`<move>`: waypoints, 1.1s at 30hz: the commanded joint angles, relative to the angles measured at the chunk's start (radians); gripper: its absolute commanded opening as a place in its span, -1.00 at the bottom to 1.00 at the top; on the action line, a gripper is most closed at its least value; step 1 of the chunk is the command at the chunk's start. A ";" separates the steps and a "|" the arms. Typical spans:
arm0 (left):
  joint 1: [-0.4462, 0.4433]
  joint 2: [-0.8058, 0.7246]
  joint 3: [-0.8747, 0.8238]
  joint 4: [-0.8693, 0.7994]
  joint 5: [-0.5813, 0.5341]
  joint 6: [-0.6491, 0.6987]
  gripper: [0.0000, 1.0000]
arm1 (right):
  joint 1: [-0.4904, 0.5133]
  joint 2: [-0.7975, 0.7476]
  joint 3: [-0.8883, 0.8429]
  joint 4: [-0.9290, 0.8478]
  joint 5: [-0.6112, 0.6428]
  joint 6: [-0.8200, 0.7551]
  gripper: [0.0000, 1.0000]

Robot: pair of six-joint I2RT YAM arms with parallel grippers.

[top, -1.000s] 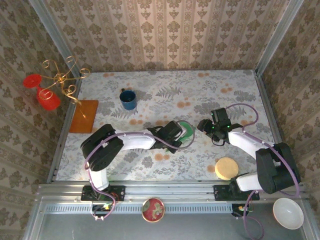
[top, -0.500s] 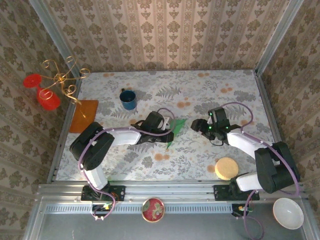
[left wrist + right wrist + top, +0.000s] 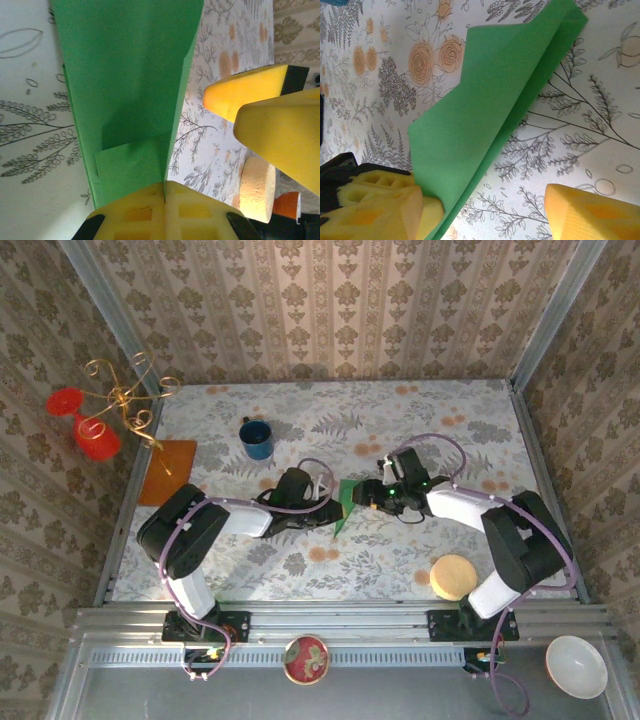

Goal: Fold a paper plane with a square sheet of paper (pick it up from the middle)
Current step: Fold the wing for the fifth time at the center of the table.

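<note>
Near the middle of the floral table [image 3: 400,430], a bright green paper sheet [image 3: 345,502], already folded into layers, lies between two robot arms that meet from either side. Left gripper [image 3: 164,189] is clamped shut on one end of the paper, its yellow foam pads pressed together over the layered edge. Right gripper [image 3: 481,200] is open, one yellow finger on each side of the paper's long folded edge, holding nothing.

Risk, as a judgement: the sheet is thin and held at one end only, so if the right jaws close off the crease they may crumple the layers or skew the fold. A pull from the right arm could also slip the paper out of the left pinch, letting the flaps spring open. With both grippers this close, their fingers could knock together.

Left arm reaches forward and inward from its base, forearm low over the table. Right arm bends sharply inward, wrist turned towards the left one, fingers just beside the paper
</note>
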 commanded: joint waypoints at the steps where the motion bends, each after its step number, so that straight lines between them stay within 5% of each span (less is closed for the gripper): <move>1: 0.023 0.014 -0.020 0.097 0.040 -0.093 -0.92 | 0.006 0.053 0.049 -0.039 -0.032 -0.032 0.30; 33: 0.044 0.084 -0.045 0.133 0.054 -0.168 -0.73 | 0.071 0.333 0.272 -0.293 0.202 -0.025 0.17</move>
